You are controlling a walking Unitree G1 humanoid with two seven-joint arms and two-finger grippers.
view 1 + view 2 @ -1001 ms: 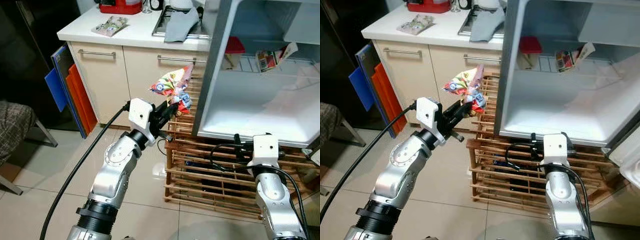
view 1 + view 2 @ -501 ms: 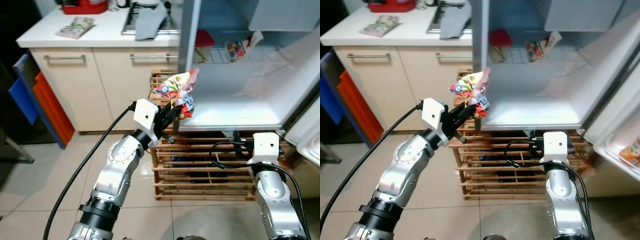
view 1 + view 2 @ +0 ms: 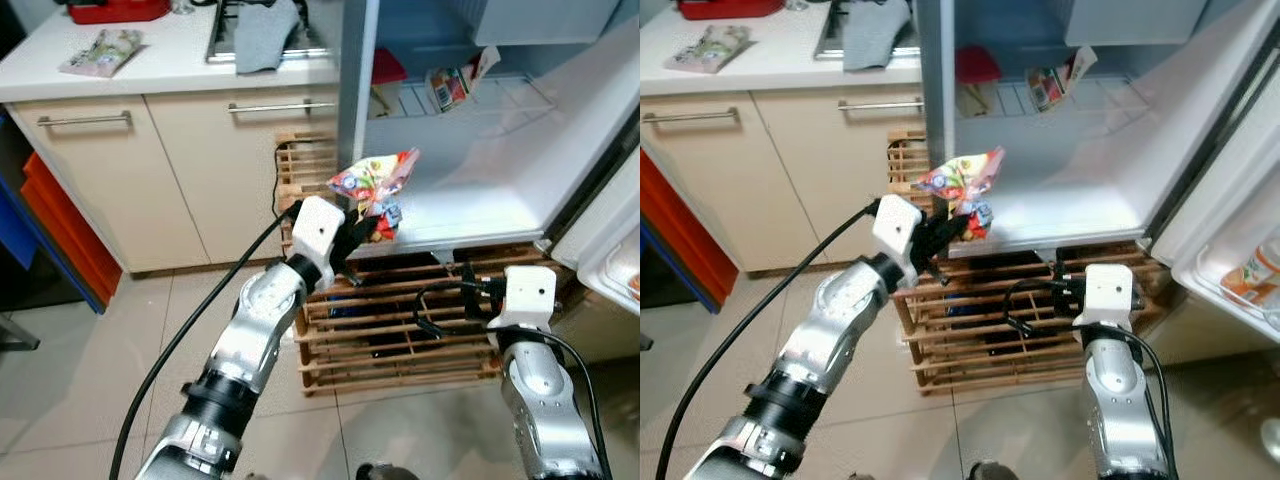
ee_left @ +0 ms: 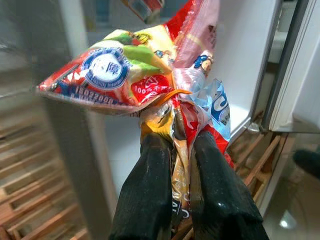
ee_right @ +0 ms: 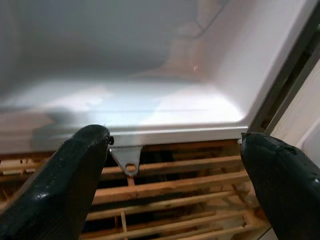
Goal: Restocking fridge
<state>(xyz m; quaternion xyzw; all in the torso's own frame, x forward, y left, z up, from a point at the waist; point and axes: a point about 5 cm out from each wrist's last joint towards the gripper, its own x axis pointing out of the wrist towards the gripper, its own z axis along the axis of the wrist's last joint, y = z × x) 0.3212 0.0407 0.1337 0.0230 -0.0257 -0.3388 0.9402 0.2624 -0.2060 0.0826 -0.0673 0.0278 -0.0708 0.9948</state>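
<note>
So the left end effector (image 4: 182, 165) is pinching a crumpled, colourful snack bag (image 3: 372, 182) by its lower twisted end, both black fingers (image 4: 150, 185) pressed tight on the foil. The bag sticks up above the fingers and sits right at the front left corner of the open fridge (image 3: 480, 190), just at the edge of its white bottom floor, not yet inside. Straight beyond the end effector is the pale fridge interior, with a wire shelf (image 3: 470, 100) further back and above, carrying another printed packet (image 3: 452, 82) and something red (image 3: 388, 68) at its left end.

The right end effector (image 5: 180, 165) hangs lower, out in front of the fridge's bottom lip, fingers spread wide with nothing between them. Just past it is the wooden slatted rack (image 3: 400, 320) that the fridge stands on.

Off to the left end effector's left there's a cabinet with a white worktop (image 3: 150, 75), with a grey cloth (image 3: 262, 22) and a flat packet (image 3: 100, 50) on it. The fridge door (image 3: 1240, 220) stands open out to the right.
</note>
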